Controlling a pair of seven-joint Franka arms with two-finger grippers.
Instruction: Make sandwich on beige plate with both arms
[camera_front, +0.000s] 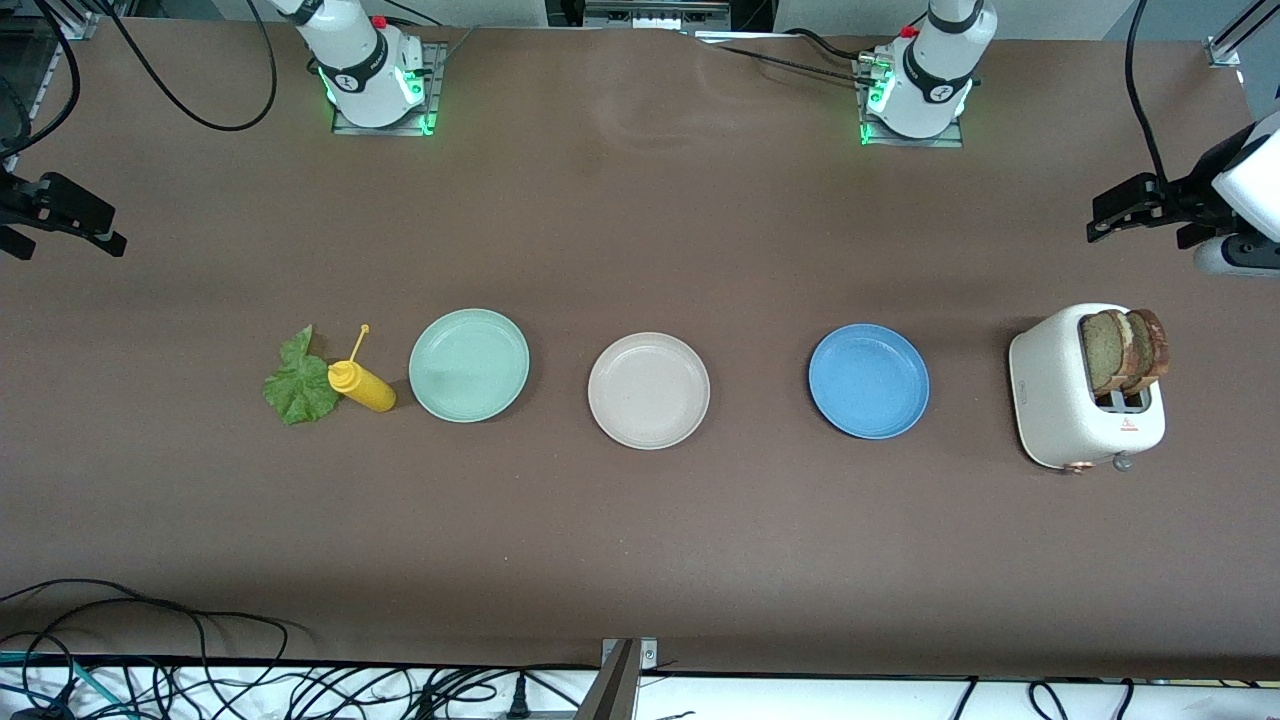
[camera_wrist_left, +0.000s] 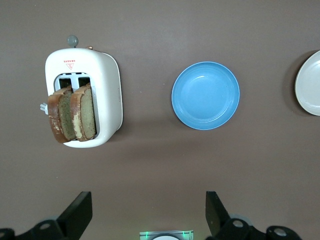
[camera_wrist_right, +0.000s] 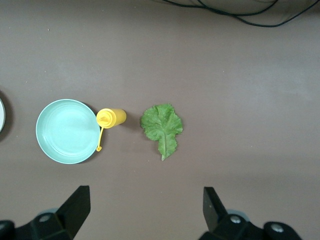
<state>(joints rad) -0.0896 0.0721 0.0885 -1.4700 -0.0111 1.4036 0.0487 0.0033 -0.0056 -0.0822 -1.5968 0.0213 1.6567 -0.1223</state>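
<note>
left gripper (camera_wrist_left: 145, 212), black and two-fingered, up in the air at the left arm's end of the table, fingers (camera_wrist_left: 77, 215) spread wide with nothing between them; out past the fingertips, a white rounded plastic toaster (camera_wrist_left: 102, 95) with two brown-crusted slices of tan wholemeal bread (camera_wrist_left: 75, 115) standing upright in its slots, side by side and touching; beside the toaster, toward the middle of the table, a round shallow blue plastic plate (camera_wrist_left: 205, 95), bare, well apart from both fingers

right gripper (camera_wrist_right: 145, 212), same black two-finger kind, up in the air at the right arm's end of the table, fingers (camera_wrist_right: 75, 210) likewise spread apart, gripping nothing; ahead of the open gap, a ruffled green lettuce leaf (camera_wrist_right: 161, 127) flat on the brown tabletop (camera_front: 640, 520); just beside the leaf, a small yellow plastic squeeze bottle (camera_wrist_right: 111, 118) on its side, loose cap on a thin strap, touching or nearly touching the rim of a round mint-green plastic plate (camera_wrist_right: 67, 131)

round shallow pale beige plastic plate (camera_front: 648, 390) with raised rim in the middle of the table, between the mint-green plate and the blue plate, bare, well away from both sets of fingers; bread in the toaster, leaf on the table, nothing stacked on the beige plate
</note>
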